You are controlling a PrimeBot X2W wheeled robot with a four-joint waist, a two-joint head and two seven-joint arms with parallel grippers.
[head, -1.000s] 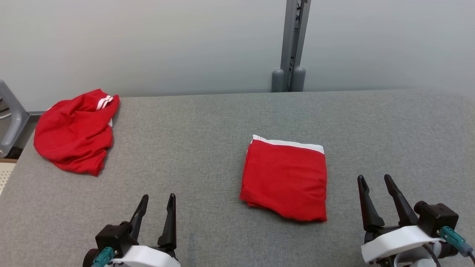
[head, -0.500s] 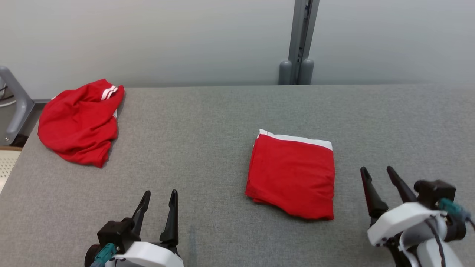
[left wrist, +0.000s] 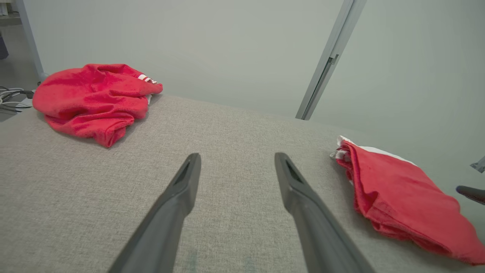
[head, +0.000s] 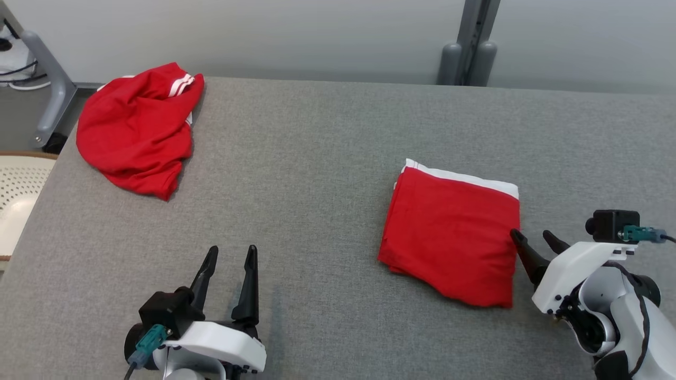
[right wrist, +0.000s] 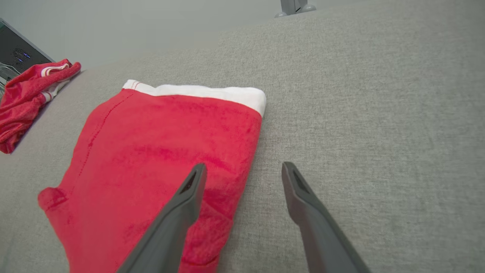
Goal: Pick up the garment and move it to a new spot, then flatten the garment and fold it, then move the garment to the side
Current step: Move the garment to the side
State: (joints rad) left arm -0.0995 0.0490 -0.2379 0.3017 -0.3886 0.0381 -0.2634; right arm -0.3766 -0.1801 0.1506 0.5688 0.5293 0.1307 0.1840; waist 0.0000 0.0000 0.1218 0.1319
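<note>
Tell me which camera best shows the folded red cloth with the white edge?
Head view: the folded red fabric garment with a white band lies whole, seen from above. The right wrist view shows it closer but cropped. The left wrist view catches it low, side-on.

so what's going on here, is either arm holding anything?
Neither arm holds anything. A folded red fabric garment with a white band lies on the grey fabric-covered table. The right gripper is open at that garment's right edge; in the right wrist view one finger overlaps the cloth without gripping it. The left gripper hangs open over bare table. A crumpled red garment with white stripes sits at the far left corner.
</note>
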